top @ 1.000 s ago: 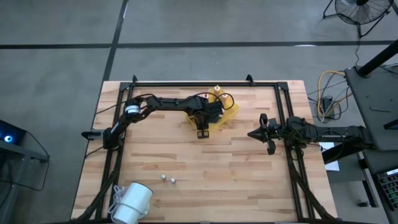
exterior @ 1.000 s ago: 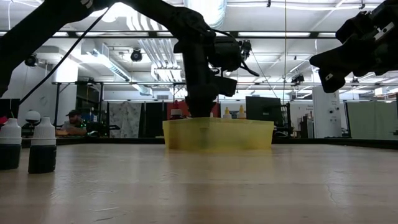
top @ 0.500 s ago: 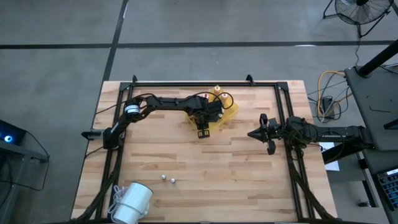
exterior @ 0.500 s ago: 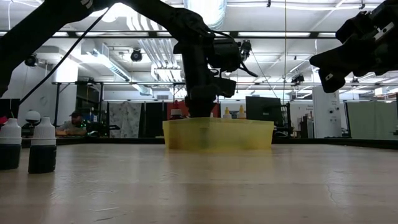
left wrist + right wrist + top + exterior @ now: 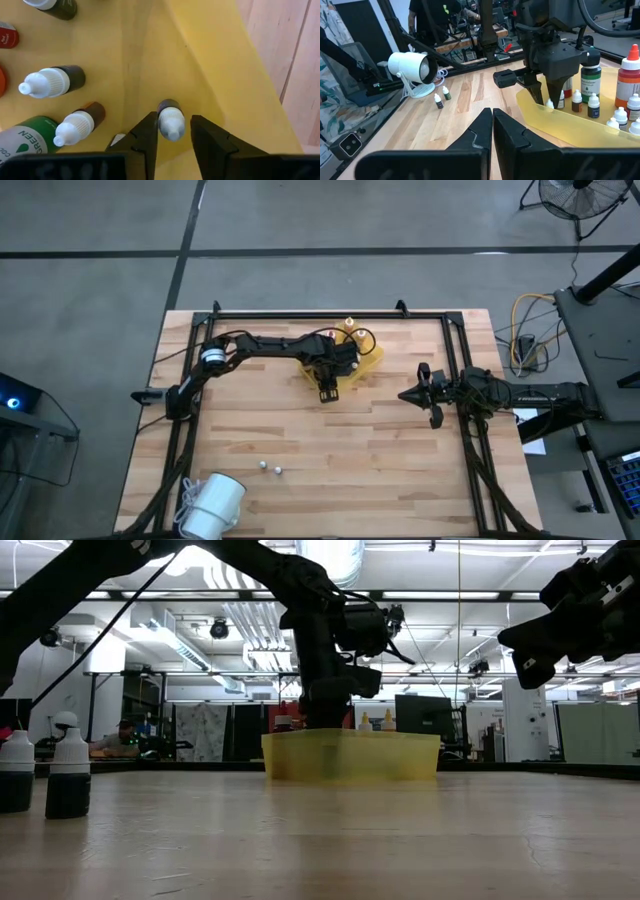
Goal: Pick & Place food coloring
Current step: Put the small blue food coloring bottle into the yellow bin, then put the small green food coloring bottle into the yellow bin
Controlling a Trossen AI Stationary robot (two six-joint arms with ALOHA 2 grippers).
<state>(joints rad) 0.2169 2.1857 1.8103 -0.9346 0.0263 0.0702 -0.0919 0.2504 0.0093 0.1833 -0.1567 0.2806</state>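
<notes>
The food coloring bottles are tiny dropper bottles with dark bodies and white pointed caps. Several stand in the yellow tray [image 5: 365, 363] at the table's far middle; two stand on the table near its near left [image 5: 270, 468], also seen in the low view [image 5: 68, 775]. My left gripper [image 5: 173, 118] is open and reaches down into the tray, its fingers on either side of one upright bottle [image 5: 169, 106] near the tray's wall. My right gripper [image 5: 492, 117] is shut and hovers over the table's right side [image 5: 408, 394], touching nothing. My left gripper comes from above, pointing down, with the bottle's white cap [image 5: 172, 126] between its fingers. One finger [image 5: 149, 131] lies against the cap's side; the other finger [image 5: 202, 134] stands a small gap away. The bottle stands upright on the tray's floor.
Other bottles crowd the tray beside the left gripper [image 5: 52, 82], among them a larger green-labelled one [image 5: 22, 142] and a tall orange one [image 5: 629, 75]. A white lamp-like object [image 5: 212, 505] lies at the near left corner. Bare wood stretches between the arms.
</notes>
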